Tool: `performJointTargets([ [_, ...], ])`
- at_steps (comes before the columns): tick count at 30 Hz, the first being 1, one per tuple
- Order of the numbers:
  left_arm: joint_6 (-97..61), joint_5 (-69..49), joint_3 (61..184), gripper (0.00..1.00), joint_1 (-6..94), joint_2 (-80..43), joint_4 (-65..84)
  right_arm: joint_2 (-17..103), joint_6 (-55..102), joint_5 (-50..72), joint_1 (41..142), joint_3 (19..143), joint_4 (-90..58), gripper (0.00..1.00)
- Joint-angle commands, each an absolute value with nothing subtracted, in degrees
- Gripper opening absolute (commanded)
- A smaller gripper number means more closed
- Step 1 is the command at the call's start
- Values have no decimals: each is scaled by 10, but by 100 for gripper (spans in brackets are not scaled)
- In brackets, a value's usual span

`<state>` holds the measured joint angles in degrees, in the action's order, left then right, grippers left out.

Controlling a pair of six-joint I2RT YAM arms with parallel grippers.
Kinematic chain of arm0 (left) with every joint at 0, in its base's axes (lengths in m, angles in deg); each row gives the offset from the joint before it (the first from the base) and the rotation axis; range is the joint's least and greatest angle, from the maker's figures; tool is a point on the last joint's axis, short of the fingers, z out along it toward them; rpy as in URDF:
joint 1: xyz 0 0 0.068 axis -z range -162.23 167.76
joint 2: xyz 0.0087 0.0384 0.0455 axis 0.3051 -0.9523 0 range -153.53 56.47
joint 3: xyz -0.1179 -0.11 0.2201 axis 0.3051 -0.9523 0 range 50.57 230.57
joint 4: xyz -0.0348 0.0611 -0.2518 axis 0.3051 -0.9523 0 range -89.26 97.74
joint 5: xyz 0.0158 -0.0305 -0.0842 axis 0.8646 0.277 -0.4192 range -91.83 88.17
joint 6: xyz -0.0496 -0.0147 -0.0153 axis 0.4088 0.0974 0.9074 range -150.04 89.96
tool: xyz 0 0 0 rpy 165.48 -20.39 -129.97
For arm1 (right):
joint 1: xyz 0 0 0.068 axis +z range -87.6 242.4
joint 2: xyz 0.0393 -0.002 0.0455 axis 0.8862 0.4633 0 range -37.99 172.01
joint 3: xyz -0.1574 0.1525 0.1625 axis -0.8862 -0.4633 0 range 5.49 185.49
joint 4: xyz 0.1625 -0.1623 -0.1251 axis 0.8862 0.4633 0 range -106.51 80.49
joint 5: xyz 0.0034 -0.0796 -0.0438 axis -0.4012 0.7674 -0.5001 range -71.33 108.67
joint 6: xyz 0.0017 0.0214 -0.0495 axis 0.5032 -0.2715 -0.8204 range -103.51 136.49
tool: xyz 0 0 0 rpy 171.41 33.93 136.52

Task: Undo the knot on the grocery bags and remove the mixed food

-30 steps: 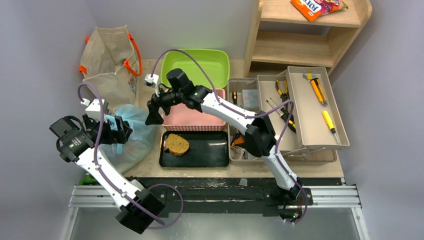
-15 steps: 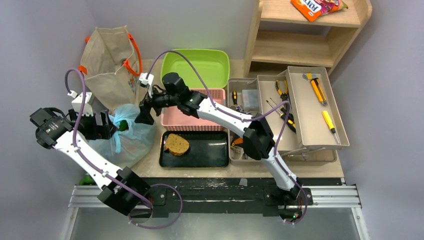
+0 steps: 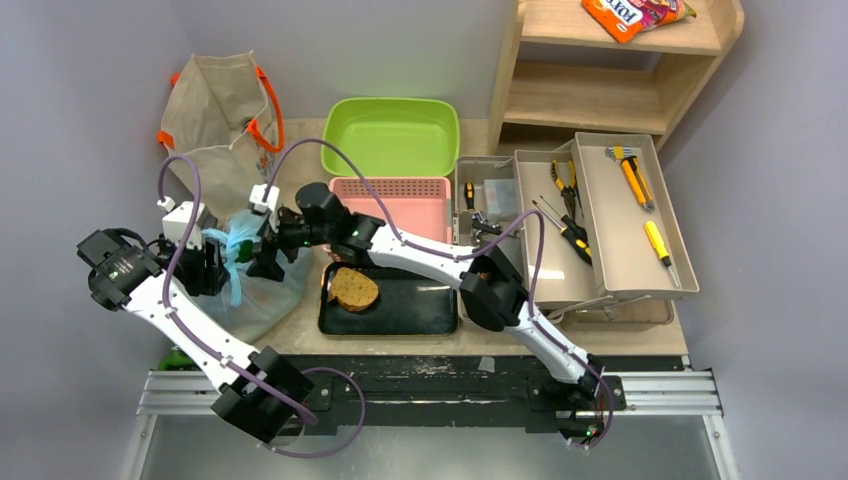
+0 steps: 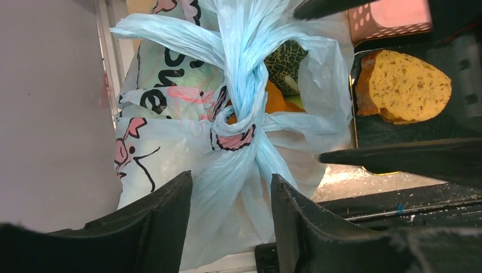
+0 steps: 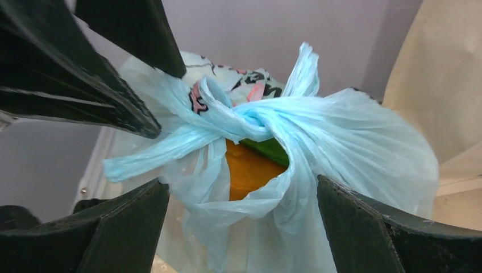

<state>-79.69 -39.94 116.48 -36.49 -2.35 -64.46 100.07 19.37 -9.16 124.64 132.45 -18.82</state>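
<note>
The knot (image 4: 236, 122) sits on top of the light-blue bag (image 3: 262, 295), where its two handles twist together. It is tied tight. Under the knot the bag gapes a little, and we can see orange food (image 4: 274, 101) and green food (image 5: 266, 149) inside.

The left gripper (image 4: 230, 181) is right by the knot. Its two fingers are partly apart, and a loose end of the bag's handle runs between them. We cannot tell if they are pinching it. The right gripper (image 5: 243, 182) comes at the knot from the other side. Its fingers are wide apart, one on each side of the bag's top, and hold nothing.

The blue bag sits at the left side of the table (image 3: 300, 335). Just behind it stands the canvas tote (image 3: 215, 125) with orange handles. Just beside the bag, on the right, is a black tray (image 3: 420, 308) with a bread slice (image 3: 353, 288) on it. Behind the tray are a pink basket (image 3: 400, 205) and a green tub (image 3: 390, 135).
</note>
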Motion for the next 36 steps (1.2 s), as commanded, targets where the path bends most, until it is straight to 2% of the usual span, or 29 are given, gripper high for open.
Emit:
performJointTargets([
  [1, -803, -434, 1188, 55, -368, -18, -637, 1021, 139, -39, 1255, 1366, -220, 99],
  [6, -801, -437, 1233, 74, -368, -43, -661, 1038, 120, 60, 1265, 1371, -228, 99],
  [10, -806, -434, 1221, 78, -368, -28, -624, 1028, 140, 82, 1265, 1356, -249, 95],
  [11, -806, -435, 1214, 78, -367, -26, -612, 1021, 142, 78, 1265, 1346, -261, 90],
  [14, -802, -431, 1200, 79, -356, -35, -587, 1013, 146, 64, 1265, 1335, -270, 67],
  [16, -795, -413, 1191, 77, -344, -50, -567, 1010, 146, 61, 1265, 1335, -270, 57],
  [18, -789, -398, 1185, 73, -341, -66, -552, 1008, 140, 58, 1265, 1334, -267, 49],
  [20, -792, -387, 1191, 63, -341, -82, -554, 1005, 133, 56, 1265, 1330, -263, 41],
  [22, -806, -381, 1200, 53, -341, -97, -573, 1002, 128, 54, 1264, 1327, -261, 28],
  [24, -822, -371, 1205, 39, -341, -99, -592, 1000, 124, 58, 1264, 1322, -257, 17],
  [26, -829, -366, 1216, 19, -344, -92, -602, 997, 121, 62, 1263, 1317, -253, 3],
  [28, -827, -380, 1233, 0, -359, -78, -612, 993, 119, 69, 1263, 1310, -247, 0],
  [36, -905, -462, 1298, 0, -452, -36, -667, 949, 120, 90, 1238, 1224, -243, 0],
])
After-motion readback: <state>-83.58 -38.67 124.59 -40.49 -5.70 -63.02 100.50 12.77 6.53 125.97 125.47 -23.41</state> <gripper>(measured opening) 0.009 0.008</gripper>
